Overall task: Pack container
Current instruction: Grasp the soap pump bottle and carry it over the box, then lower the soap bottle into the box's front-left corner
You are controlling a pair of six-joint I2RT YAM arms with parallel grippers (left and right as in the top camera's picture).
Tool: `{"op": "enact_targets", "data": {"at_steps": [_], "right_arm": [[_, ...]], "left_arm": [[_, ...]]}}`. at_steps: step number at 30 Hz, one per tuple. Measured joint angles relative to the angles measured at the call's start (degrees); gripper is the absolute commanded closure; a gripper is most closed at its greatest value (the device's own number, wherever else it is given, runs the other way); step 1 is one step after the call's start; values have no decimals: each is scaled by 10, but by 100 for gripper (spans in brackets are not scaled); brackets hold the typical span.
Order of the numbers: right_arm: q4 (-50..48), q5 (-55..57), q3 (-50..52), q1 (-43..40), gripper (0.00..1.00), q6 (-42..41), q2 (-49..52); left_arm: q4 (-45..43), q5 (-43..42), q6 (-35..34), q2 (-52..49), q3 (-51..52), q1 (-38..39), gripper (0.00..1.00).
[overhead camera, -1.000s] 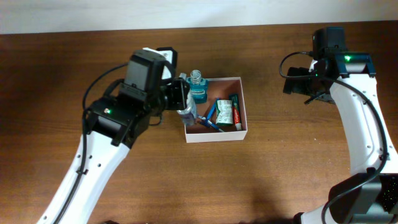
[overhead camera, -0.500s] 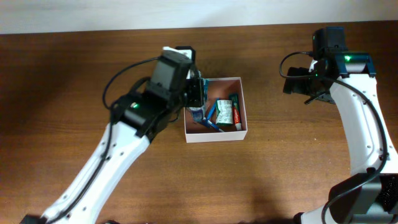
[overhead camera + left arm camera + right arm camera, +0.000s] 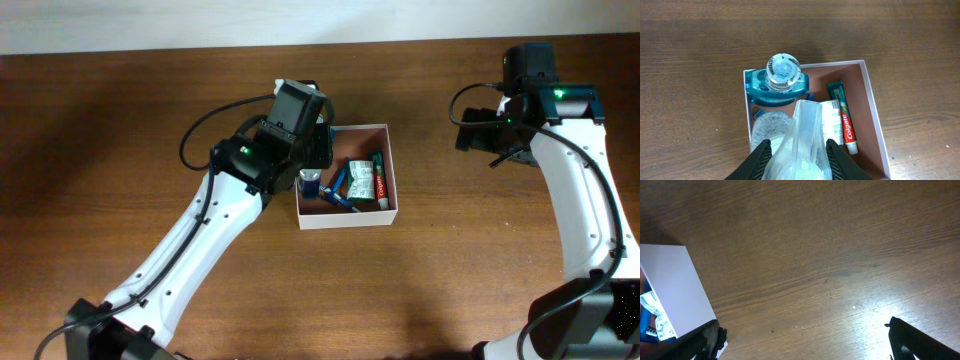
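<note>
Clamping a clear bottle (image 3: pixel 805 120) in closed jaws, the left gripper (image 3: pixel 799 155) hovers above the container (image 3: pixel 875 116), mouthwash bottle (image 3: pixel 775 91) just ahead; the right gripper (image 3: pixel 807 342) gapes empty.

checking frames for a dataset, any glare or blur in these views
Right wrist: bright sheen on the table at lower right. Left wrist: the clear bottle in the left end effector sits near the lens and looks soft; the container is sharp. Overhead: sharp, no glare, dimmer toward the left edge.

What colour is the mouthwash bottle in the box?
The mouthwash bottle is teal; left wrist view.
</note>
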State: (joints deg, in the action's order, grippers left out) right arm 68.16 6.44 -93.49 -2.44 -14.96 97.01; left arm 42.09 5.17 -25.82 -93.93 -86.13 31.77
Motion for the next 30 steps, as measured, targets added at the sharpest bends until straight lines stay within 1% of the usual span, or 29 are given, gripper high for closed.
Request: {"op": "enact_targets", "data": {"at_steps": [14,30], "right_arm": [[0,0,0,0,2,0,0],[0,0,0,0,2,0,0]], "left_arm": [[-4,7,-2,-58,0,1,73],[4,33,-2,-62,2,1,72]]}}
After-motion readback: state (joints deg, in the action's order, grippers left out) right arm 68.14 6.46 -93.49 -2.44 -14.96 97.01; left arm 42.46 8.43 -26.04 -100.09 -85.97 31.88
